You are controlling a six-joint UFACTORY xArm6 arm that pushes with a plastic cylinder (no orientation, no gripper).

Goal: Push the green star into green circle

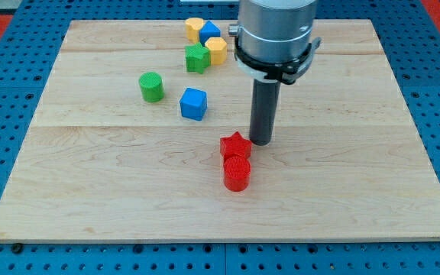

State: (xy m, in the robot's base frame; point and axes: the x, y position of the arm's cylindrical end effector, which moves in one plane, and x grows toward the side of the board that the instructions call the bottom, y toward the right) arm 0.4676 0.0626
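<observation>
My tip [260,142] is down on the wooden board [373,191], just to the view's right of the red star [235,145] and very close to it; I cannot tell if they touch; my tip is a plain rod with nothing to open or close, and it holds nothing; the red cylinder [237,173] sits right below the red star, touching it; the green star [197,57] is far from my tip, up near the view's top (in a little bunch of blocks); a yellow block [217,50] is just to its right; a blue block [210,32] and another yellow block [194,29] sit above; the green cylinder [151,86] stands apart, lower and to the view's left of the green star; a blue cube [193,104] sits just to its right.
</observation>
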